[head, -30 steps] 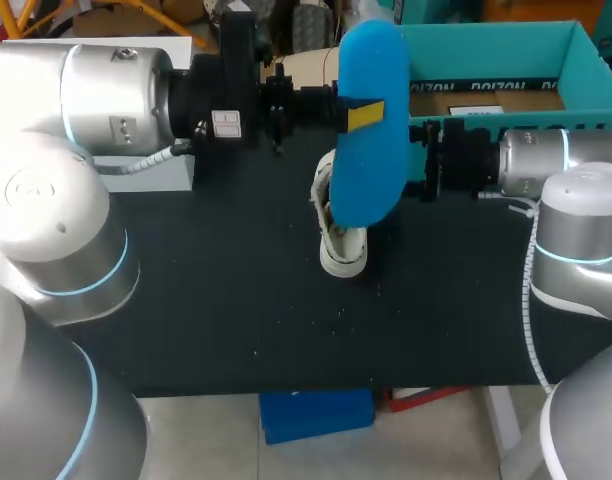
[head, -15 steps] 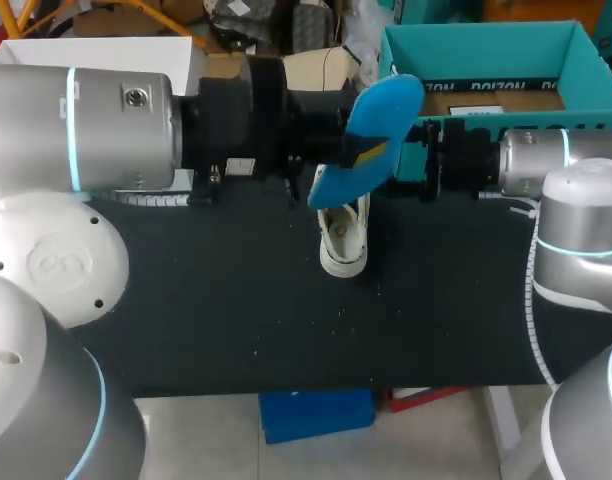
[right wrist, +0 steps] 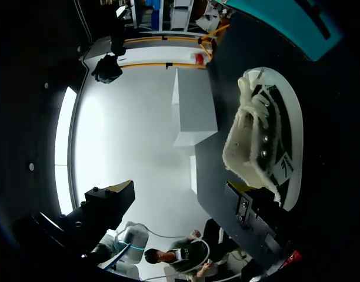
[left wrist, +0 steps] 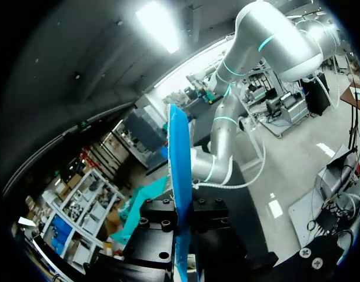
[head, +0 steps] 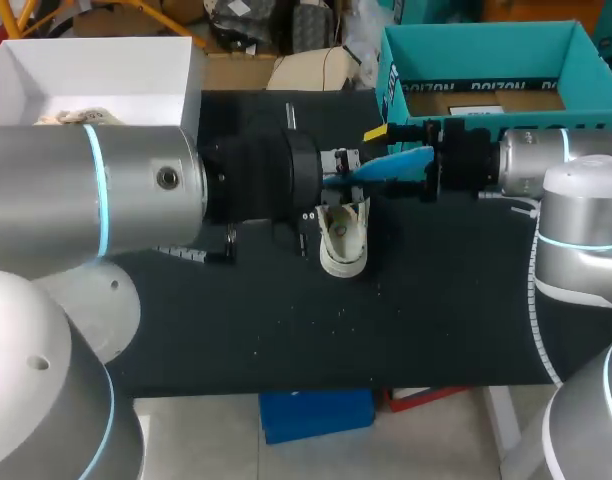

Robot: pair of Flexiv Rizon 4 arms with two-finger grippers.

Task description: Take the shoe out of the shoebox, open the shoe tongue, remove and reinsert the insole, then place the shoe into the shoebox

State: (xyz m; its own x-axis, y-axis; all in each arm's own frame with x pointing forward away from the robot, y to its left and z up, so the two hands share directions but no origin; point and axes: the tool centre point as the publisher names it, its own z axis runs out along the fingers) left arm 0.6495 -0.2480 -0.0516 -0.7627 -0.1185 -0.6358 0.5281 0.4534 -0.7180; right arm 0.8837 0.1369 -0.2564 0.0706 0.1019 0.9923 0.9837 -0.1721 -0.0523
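A white shoe (head: pixel 343 240) stands on the black table (head: pixel 236 320), heel toward the front edge. Just above it hangs the blue insole (head: pixel 411 158), turned edge-on, with my left gripper (head: pixel 338 166) shut on one end. In the left wrist view the insole (left wrist: pixel 179 158) rises thin between the black fingers of the left gripper (left wrist: pixel 181 235). My right gripper (head: pixel 391 152) comes in from the right at the insole's far end, open wide and holding nothing. In the right wrist view the shoe (right wrist: pixel 268 147) sits ahead of one finger (right wrist: pixel 246 204) of the right gripper (right wrist: pixel 180 202). The teal shoebox (head: pixel 486 45) stands at the back right.
A white box (head: pixel 96 65) with pale material in it stands at the back left. My left arm's thick body covers much of the table's left half. Bare black table lies in front of the shoe.
My left arm has swung down and turned its wrist, so the insole went from broad face up high to edge-on just above the shoe. The right arm stayed still.
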